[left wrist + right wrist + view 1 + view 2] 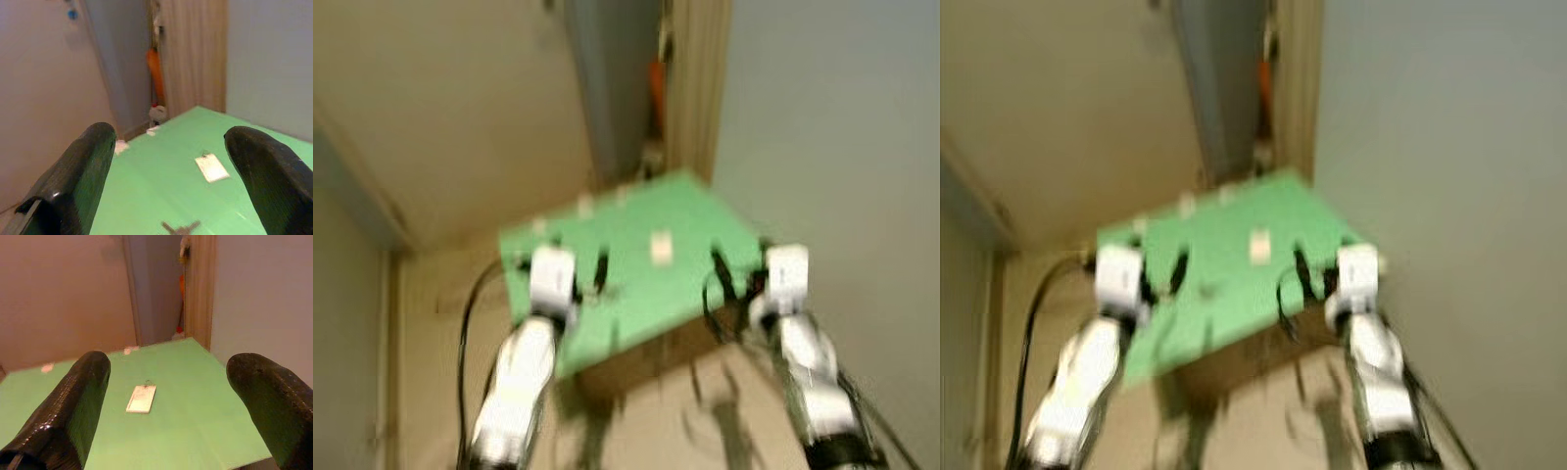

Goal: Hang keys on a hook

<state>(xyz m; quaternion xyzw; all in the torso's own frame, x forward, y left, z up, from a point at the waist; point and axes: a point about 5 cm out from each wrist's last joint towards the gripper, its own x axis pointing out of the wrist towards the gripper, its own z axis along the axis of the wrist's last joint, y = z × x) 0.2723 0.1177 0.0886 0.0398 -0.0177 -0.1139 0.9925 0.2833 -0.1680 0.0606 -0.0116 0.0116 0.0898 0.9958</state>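
left eye: blurred; flat green surface (pixel 636 264) mid-frame, small white rectangular plate (pixel 660 247) at centre | left wrist: left gripper (pixel 181 161) fingers apart; dark metal key (pixel 180 227) bottom centre | right wrist: right gripper (pixel 176 396) fingers apart above plate

Plain green board (pixel 186 401), white plate (pixel 141 398), black fingers (pixel 73 406)

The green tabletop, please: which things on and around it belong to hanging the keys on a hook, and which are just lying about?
For the job:
- dark key-shaped piece on the green tabletop
- white plate, probably the hook for the keys
- left tool and right tool, both open above the top

Lying about:
- orange object in the corner
- small white bits at the far edge
- black cable
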